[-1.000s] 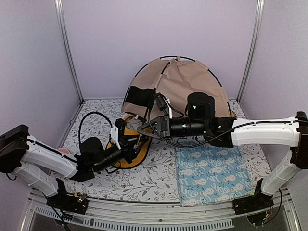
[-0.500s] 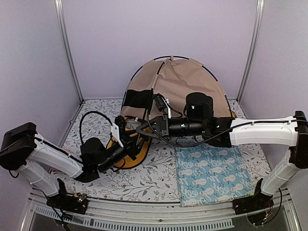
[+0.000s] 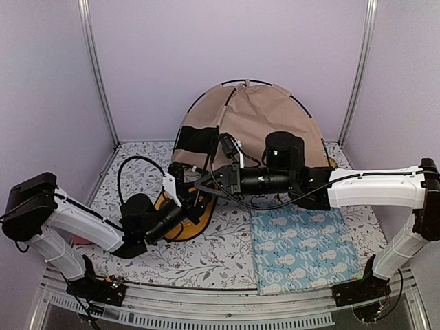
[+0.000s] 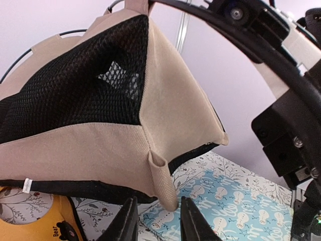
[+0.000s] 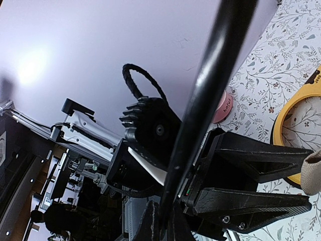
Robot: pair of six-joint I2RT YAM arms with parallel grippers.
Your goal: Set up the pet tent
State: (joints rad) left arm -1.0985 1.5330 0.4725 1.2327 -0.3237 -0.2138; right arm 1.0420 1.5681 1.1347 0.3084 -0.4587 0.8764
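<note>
Left gripper (image 4: 158, 220) has crept up to the tent (image 3: 268, 120), standing upper centre of my top view. Its jaws straddle the corner (image 4: 161, 181), released; right gripper (image 5: 161, 223) is clenched on a pole (image 5: 210, 85). Seating that pole, I reckon: next, pinch the corner.
</note>
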